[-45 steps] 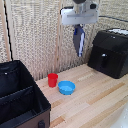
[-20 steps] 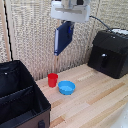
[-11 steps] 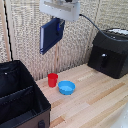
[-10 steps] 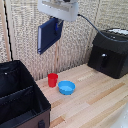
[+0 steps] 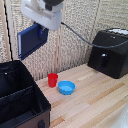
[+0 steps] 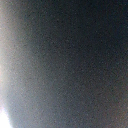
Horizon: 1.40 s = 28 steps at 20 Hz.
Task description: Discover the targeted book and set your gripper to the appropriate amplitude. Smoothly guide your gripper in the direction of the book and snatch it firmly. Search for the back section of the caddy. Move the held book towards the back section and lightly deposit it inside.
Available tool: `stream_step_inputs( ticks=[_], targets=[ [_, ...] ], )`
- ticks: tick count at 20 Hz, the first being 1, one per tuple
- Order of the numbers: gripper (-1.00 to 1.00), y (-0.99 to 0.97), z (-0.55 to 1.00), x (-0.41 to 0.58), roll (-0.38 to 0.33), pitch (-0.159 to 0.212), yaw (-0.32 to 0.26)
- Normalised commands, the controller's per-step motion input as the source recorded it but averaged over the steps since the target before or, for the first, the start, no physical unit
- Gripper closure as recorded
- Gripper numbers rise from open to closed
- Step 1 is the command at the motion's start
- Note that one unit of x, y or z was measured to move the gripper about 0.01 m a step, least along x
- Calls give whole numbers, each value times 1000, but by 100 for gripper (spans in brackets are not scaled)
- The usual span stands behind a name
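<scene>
Navy-blue thin hardcover book [image 5: 31,41] hangs high, pinched in the white claw [image 5: 40,31]; carrying step; next, lower it gently into the big black fabric caddy's [image 5: 20,102] back section [image 5: 12,79].

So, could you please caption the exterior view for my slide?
Tool holds the book high above the caddy, beside a red cup and blue bowl.
</scene>
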Motion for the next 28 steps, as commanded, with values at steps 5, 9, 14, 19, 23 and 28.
stream_step_inputs(
  ticks=[5,9,14,19,23,28],
  targets=[
    [100,720,98,0,4,-34,-174],
    [100,721,165,0,7,-45,-170],
    [100,702,427,0,20,-69,-157],
    [100,742,610,7,3,-66,-128],
    [100,805,323,89,6,30,-79],
    [100,811,17,178,-20,81,-50]
  ],
)
